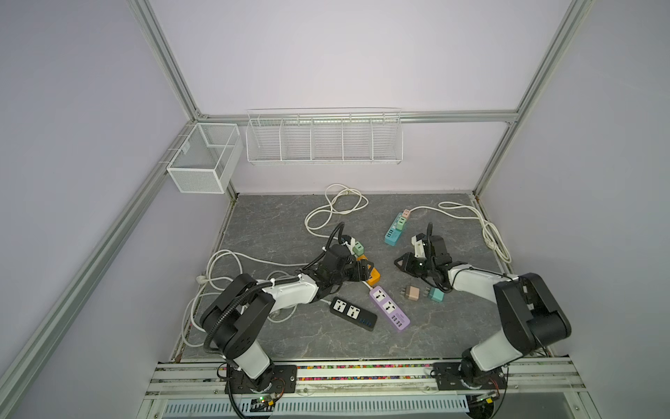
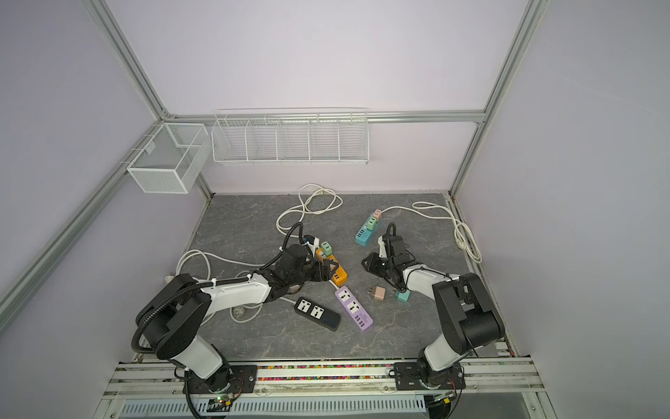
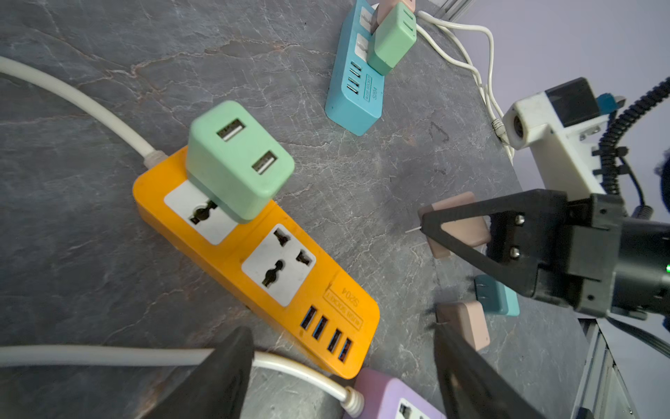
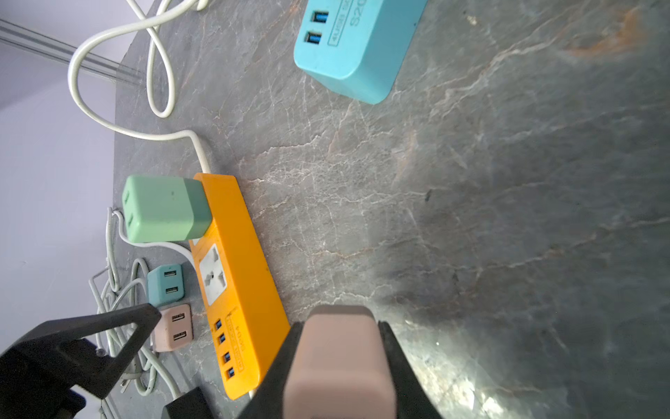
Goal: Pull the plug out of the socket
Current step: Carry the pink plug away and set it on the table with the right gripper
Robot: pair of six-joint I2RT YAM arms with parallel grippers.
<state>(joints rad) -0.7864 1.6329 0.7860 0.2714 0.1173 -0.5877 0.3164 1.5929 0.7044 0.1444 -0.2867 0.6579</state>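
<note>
Within right pincer (image 4: 340, 328), pink plug (image 4: 339, 366)

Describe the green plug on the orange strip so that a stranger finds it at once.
On the grey table, find the orange power strip near the middle. The green plug stands in its socket nearest the cord. Unlike the other green plug, on the blue strip beside a pink one, it stands alone.

Smooth, slightly glossy plastic on orange power strip (image 3: 253, 261). Matt plastic on green plug (image 3: 235, 163), pink plug (image 4: 337, 362). Veined, stone-look matt grey on tabletop (image 3: 326, 181). Smooth rubbery white on cord (image 3: 72, 93). White-coated wire on baskets (image 1: 311, 139); bare metal on frame (image 1: 453, 116).
</note>
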